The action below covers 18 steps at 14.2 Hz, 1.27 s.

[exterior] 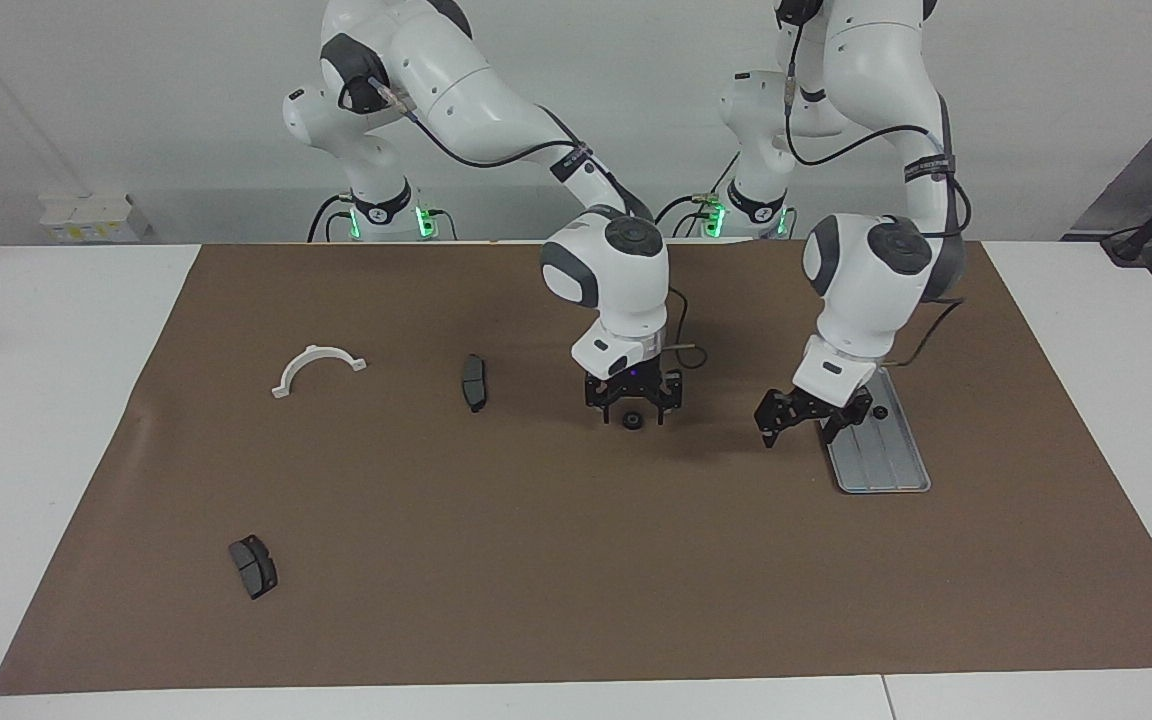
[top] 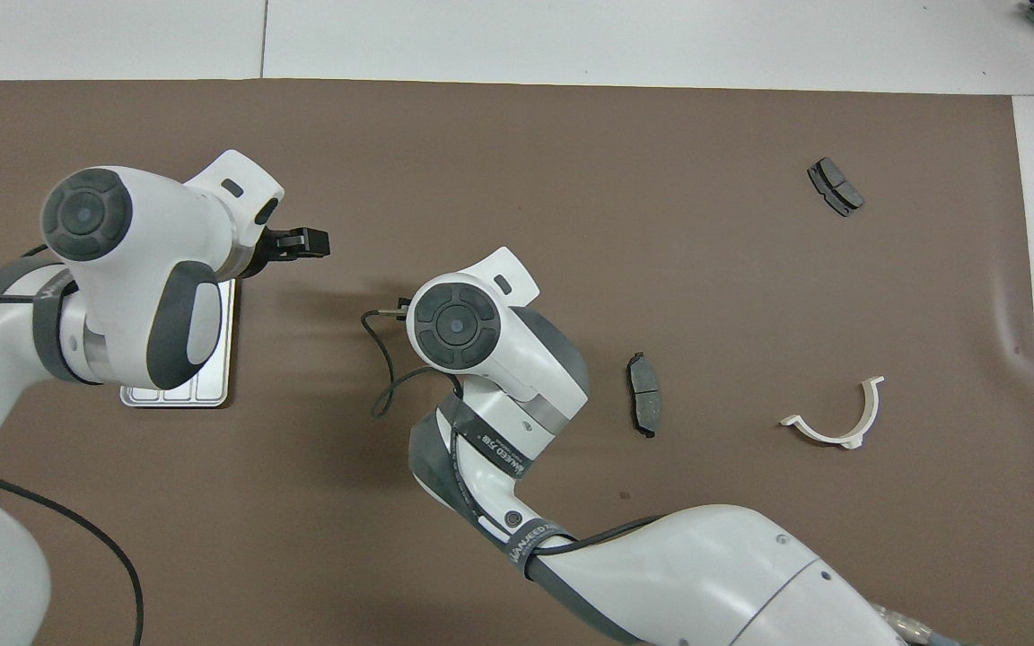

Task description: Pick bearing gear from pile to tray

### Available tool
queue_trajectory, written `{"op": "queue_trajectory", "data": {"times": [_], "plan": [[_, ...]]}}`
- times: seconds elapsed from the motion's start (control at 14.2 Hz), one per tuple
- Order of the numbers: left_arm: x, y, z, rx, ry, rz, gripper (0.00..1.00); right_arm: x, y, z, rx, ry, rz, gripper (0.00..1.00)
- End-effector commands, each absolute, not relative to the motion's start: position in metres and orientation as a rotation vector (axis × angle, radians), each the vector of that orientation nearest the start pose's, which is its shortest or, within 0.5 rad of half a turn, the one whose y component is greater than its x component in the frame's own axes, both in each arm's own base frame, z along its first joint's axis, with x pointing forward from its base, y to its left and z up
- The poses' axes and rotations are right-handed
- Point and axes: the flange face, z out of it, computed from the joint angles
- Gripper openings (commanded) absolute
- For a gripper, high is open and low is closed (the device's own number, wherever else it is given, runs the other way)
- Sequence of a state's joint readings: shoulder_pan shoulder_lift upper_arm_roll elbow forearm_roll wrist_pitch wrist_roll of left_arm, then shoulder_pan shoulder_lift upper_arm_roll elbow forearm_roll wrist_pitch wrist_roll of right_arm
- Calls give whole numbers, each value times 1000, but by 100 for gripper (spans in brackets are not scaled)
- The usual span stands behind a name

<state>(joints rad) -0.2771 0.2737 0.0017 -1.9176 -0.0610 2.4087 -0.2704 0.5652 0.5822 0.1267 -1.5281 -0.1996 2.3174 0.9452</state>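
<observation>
A small black bearing gear lies on the brown mat near the middle of the table. My right gripper hangs just over it, open, one fingertip on each side of it. In the overhead view the right wrist hides this gear. The silver tray lies toward the left arm's end, with one black gear showing on it. My left gripper is open and holds nothing, over the mat beside the tray. From above, the left gripper points toward the middle, and the left arm covers most of the tray.
The rest of the pile is spread toward the right arm's end: a white half-ring bracket, a dark brake pad beside the right gripper, and a second brake pad much farther from the robots. A brown mat covers the table.
</observation>
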Motion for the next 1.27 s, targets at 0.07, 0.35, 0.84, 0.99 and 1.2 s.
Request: {"op": "queue_trajectory", "data": {"times": [0.07, 0.35, 0.84, 0.99, 1.2], "plan": [[595, -268, 350, -3255, -72, -320, 93, 560, 354, 400, -3028, 387, -388, 100], [561, -327, 332, -3258, -8, -256, 86, 567, 274, 443, -3055, 449, -376, 100], [527, -348, 306, -3234, 72, -161, 63, 572, 158, 519, -3051, 327, -252, 100], [524, -346, 303, -3228, 75, -147, 56, 575, 127, 542, -3066, 301, -252, 100], [519, -352, 302, -3226, 99, -145, 48, 580, 96, 578, -3090, 225, -225, 100]]}}
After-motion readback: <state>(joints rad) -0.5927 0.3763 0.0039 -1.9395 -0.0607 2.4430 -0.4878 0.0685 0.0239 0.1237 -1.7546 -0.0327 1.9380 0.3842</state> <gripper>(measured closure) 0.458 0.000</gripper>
